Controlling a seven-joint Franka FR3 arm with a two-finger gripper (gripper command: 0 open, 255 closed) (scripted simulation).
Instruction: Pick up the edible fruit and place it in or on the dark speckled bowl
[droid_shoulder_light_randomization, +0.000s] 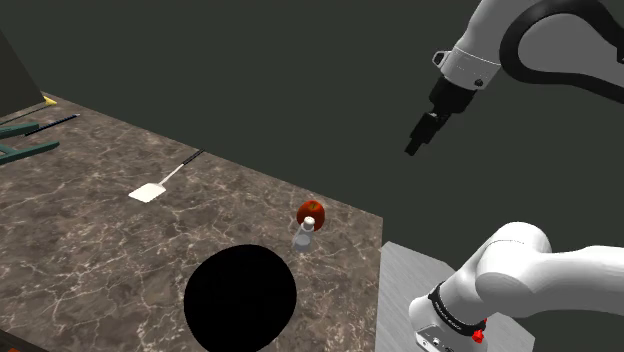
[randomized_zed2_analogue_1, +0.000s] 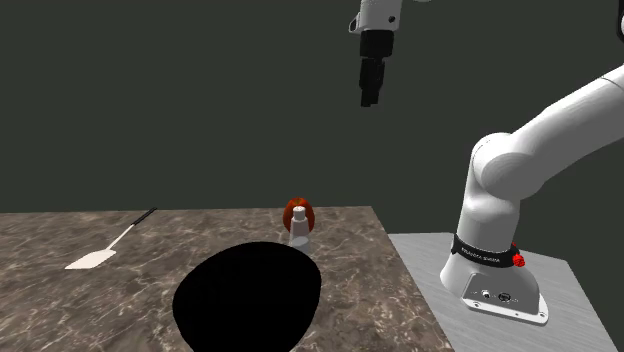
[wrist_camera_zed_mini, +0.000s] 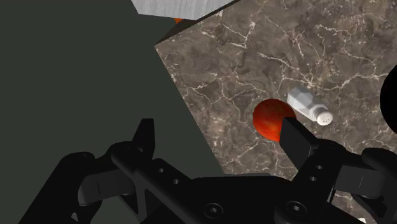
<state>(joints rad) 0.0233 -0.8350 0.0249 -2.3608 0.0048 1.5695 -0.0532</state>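
Observation:
A red apple (droid_shoulder_light_randomization: 309, 212) (randomized_zed2_analogue_1: 298, 213) (wrist_camera_zed_mini: 270, 118) sits on the brown marble counter (droid_shoulder_light_randomization: 90, 250) near its edge by the stand. A small white shaker (droid_shoulder_light_randomization: 303, 235) (randomized_zed2_analogue_1: 298, 232) (wrist_camera_zed_mini: 308, 106) stands right against the apple, on the bowl's side. The round black bowl (droid_shoulder_light_randomization: 240, 298) (randomized_zed2_analogue_1: 248, 298) rests just in front of them. My gripper (droid_shoulder_light_randomization: 413, 148) (randomized_zed2_analogue_1: 367, 100) (wrist_camera_zed_mini: 219, 137) hangs high above the counter's edge, well above the apple. It is open and holds nothing. In the wrist view one fingertip overlaps the apple's edge.
A white spatula with a dark handle (droid_shoulder_light_randomization: 150, 190) (randomized_zed2_analogue_1: 95, 258) lies farther along the counter. Teal-handled tools (droid_shoulder_light_randomization: 20, 148) lie at the shoulder view's far left. The grey stand (droid_shoulder_light_randomization: 400, 290) (randomized_zed2_analogue_1: 440, 260) adjoins the counter. A dark wall rises behind.

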